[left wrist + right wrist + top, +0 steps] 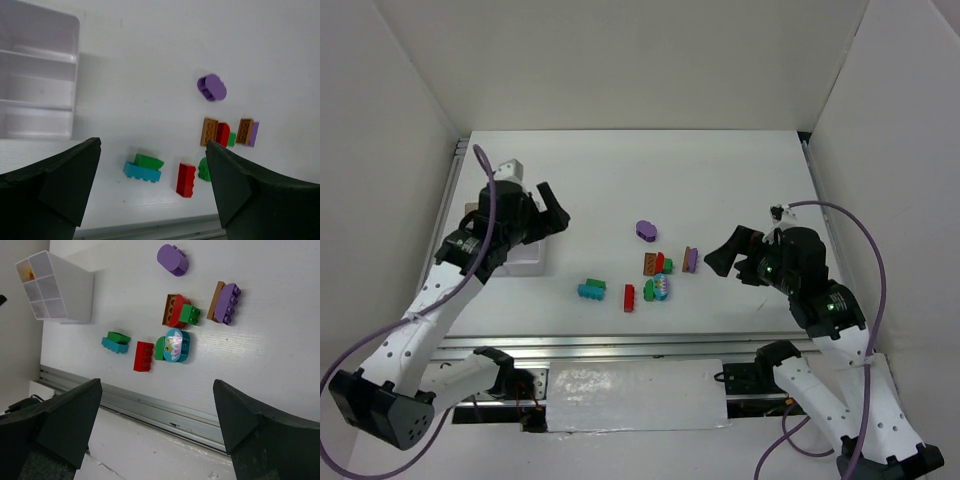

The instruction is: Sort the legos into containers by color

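The legos lie loose mid-table: a purple oval (646, 231), an orange, red and green cluster (657, 264), an orange-and-purple pair (690, 260), a teal brick with a green piece on it (142, 171), a red brick (186, 179) and a pictured teal oval (177, 345) beside a green piece. The white tray of containers (55, 287) stands at the left, largely under my left arm in the top view. Something orange-brown shows in one corner compartment (27, 271). My left gripper (558, 212) hangs open and empty beside the tray. My right gripper (723, 250) is open and empty, right of the legos.
A metal rail (165, 412) runs along the table's near edge, just below the legos. White walls close in the table on the left, back and right. Both arms' purple cables loop near their bases.
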